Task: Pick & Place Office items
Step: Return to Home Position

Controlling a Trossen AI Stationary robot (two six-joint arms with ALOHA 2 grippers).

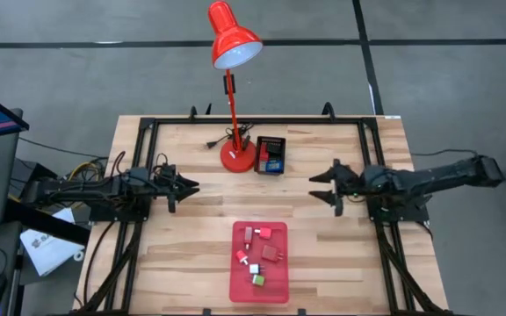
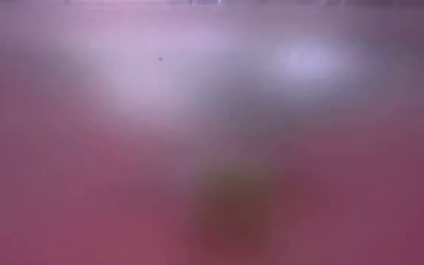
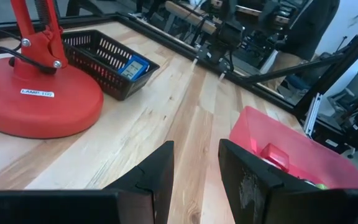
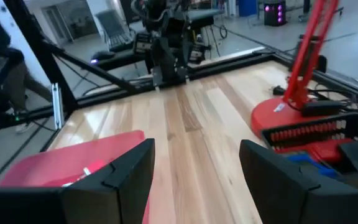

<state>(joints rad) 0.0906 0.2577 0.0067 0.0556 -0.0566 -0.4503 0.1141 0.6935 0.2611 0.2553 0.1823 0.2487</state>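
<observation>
done: small blue block (image 3: 133,66) sat in black mesh bin (image 1: 271,155), far centre | todo prob: small red blocks (image 1: 272,254) on flat red plastic tray (image 1: 271,290), near | left gripper (image 1: 187,186), right gripper (image 1: 319,184) were parted, empty

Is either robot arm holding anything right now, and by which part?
Nothing is held. The left end effector and the right end effector both hover open and empty above the table, apart from the red tray.
</observation>
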